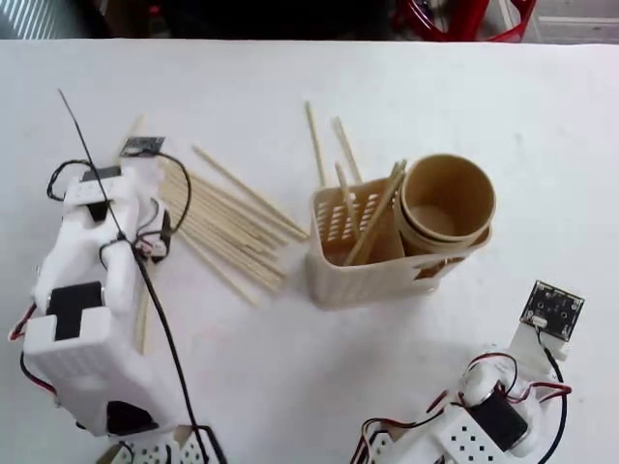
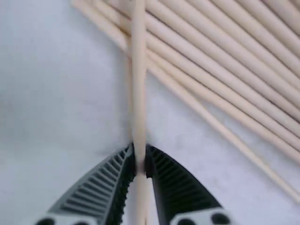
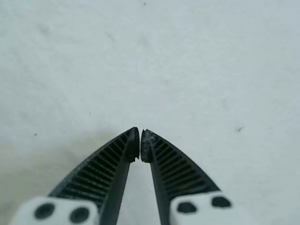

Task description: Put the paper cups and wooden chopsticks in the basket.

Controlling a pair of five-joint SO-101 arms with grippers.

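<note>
A cream basket (image 1: 372, 275) stands mid-table with several chopsticks (image 1: 372, 217) upright in one half and stacked paper cups (image 1: 447, 205) in the other. A fan of loose wooden chopsticks (image 1: 227, 224) lies on the table left of it. The left arm (image 1: 92, 280) sits over the pile's left edge. My left gripper (image 2: 139, 161) is shut on one chopstick (image 2: 138, 84) that runs across the others (image 2: 220, 70). The right arm (image 1: 503, 416) rests at the front right; my right gripper (image 3: 140, 143) is shut on nothing, over bare table.
White table (image 1: 290, 387) all around. A black cable (image 1: 145, 280) runs over the left arm. Red chair legs (image 1: 455, 19) stand beyond the far edge. Bare surface lies in front of the basket and to its right.
</note>
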